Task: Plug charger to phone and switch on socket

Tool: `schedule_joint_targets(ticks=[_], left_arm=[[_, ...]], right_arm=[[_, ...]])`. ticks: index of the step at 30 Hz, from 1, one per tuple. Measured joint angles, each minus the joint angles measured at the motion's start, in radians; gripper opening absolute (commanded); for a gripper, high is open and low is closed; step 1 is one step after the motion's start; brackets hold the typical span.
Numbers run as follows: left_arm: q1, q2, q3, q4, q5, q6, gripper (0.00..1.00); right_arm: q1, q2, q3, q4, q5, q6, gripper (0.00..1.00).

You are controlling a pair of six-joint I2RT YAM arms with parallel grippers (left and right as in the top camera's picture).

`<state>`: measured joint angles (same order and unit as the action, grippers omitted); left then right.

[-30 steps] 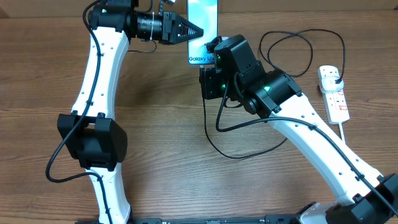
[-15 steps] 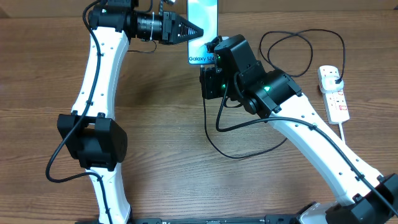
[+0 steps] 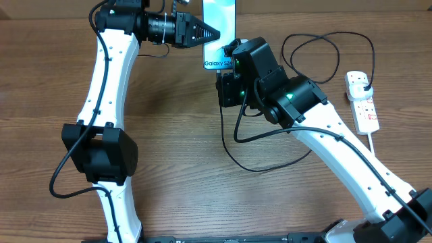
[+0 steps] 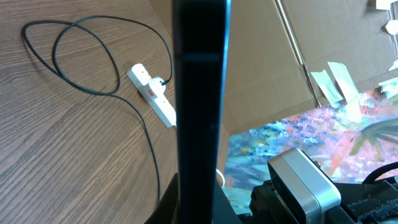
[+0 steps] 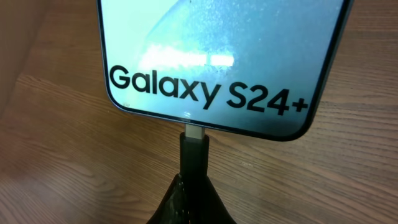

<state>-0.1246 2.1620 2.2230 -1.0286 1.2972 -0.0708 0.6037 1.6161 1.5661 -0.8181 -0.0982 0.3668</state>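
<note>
**Connector at the phone's port, both end effectors closed on their loads**

Overhead: The phone (image 3: 220,27) is at 12 o'clock of the frame, lit screen up, its "Galaxy" end pointing to 6 o'clock. The left end effector (image 3: 213,32) reaches in from the phone's 9 o'clock side, and its narrowed tips meet the phone's long edge. The right end effector (image 3: 228,66) is at the phone's 6 o'clock end, but its own body hides the contact there. The charger (image 3: 263,167) runs as a black cable from that spot toward 6 o'clock, curves round to 3 o'clock and loops near 1 o'clock. It ends in a white plug seated in the socket (image 3: 364,108). The socket lies at 3 o'clock on the desk (image 3: 169,155), well apart from the phone, and its white cord trails toward 5 o'clock.

Left wrist: The phone (image 4: 199,93) shows edge-on as a dark upright bar through the centre, held in line with this end effector, whose fingers barely show. The socket (image 4: 152,93) lies at 10 o'clock, with the charger (image 4: 93,93) looped on the desk beyond it and plugged into it.

Right wrist: The phone's (image 5: 217,37) lower end fills the upper half of the frame and reads "Galaxy S24+". The charger's connector (image 5: 194,152) stands straight against the middle of that edge. Its silver tip enters the port, and a thin strip of metal shows. The right end effector (image 5: 193,186) is pinched around the connector's base at 6 o'clock.
</note>
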Motion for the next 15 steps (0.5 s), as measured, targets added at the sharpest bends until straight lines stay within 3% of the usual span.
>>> schedule_joint_targets(ticks=[15], left_arm=[[0.000, 0.000, 0.000, -0.002, 0.000, 0.000, 0.04]], right_arm=[[0.001, 0.000, 0.000, 0.002, 0.010, 0.031, 0.04]])
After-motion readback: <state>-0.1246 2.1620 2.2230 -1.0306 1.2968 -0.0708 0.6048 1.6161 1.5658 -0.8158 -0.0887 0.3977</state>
